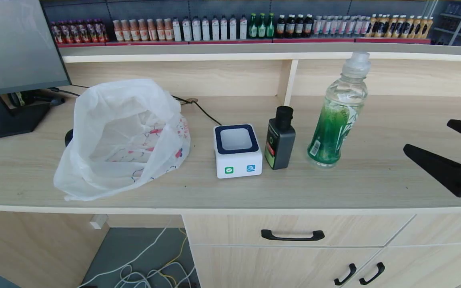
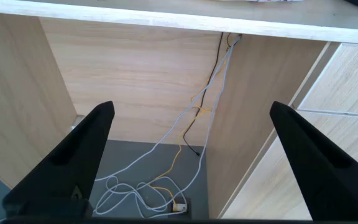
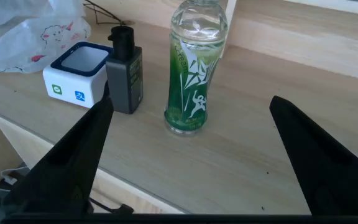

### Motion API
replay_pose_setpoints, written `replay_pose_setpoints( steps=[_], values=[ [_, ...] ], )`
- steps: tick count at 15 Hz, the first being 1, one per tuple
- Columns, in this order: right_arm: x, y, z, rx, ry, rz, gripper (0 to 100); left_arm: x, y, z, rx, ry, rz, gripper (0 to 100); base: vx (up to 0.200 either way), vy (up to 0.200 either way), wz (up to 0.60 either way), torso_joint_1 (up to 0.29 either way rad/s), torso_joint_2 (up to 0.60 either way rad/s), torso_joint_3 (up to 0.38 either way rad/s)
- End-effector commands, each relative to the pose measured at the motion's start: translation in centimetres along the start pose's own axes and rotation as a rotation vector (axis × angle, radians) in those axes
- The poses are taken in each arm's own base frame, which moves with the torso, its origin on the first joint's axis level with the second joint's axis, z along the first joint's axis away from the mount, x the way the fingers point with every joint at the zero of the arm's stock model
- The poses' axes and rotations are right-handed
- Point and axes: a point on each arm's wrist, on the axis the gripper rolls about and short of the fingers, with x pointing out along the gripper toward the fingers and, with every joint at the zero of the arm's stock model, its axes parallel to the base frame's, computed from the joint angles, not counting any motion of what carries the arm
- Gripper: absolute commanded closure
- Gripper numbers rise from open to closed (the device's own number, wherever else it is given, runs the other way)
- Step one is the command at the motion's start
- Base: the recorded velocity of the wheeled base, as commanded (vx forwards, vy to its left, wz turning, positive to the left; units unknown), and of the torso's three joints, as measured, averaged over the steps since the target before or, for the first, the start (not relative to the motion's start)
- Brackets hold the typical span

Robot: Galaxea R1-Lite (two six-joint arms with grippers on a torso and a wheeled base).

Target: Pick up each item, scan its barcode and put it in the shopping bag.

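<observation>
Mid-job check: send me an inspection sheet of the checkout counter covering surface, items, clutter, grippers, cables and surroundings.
Surface: wood counter, no spills seen.
Job's things: bag open at left; scanner mid-counter; black bottle and green bottle upright to its right, apart, not bagged.
Clutter: monitor far left.
Grippers: right gripper open, empty, over the counter's right end; left gripper open, empty, in front of the counter.
Cables: black cable behind the scanner; loose wires on the floor.
Surroundings: shelf bottles behind; drawers below.

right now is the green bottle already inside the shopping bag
No, the green bottle stands upright on the counter beside the small dark bottle, well apart from the shopping bag.
</observation>
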Motion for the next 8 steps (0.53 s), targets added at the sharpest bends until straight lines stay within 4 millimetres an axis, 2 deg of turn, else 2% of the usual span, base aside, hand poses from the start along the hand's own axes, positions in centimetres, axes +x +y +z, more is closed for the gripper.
replay_pose_setpoints(
  steps=[1,5,8],
  values=[
    [4.2,0.8,-2.0,0.005,0.062,0.065,0,0.0,0.0,0.0,0.000,-0.001,0.000,0,0.000,0.000,0.00,0.000,0.00,0.000],
    [6.0,1.9,-4.2,0.019,0.152,0.113,0,0.0,0.0,0.0,0.000,-0.001,0.000,0,0.000,0.000,0.00,0.000,0.00,0.000],
    [7.1,3.3,-4.7,0.020,0.142,0.173,0,0.0,0.0,0.0,0.000,-0.002,0.000,0,0.000,0.000,0.00,0.000,0.00,0.000]
  ],
)
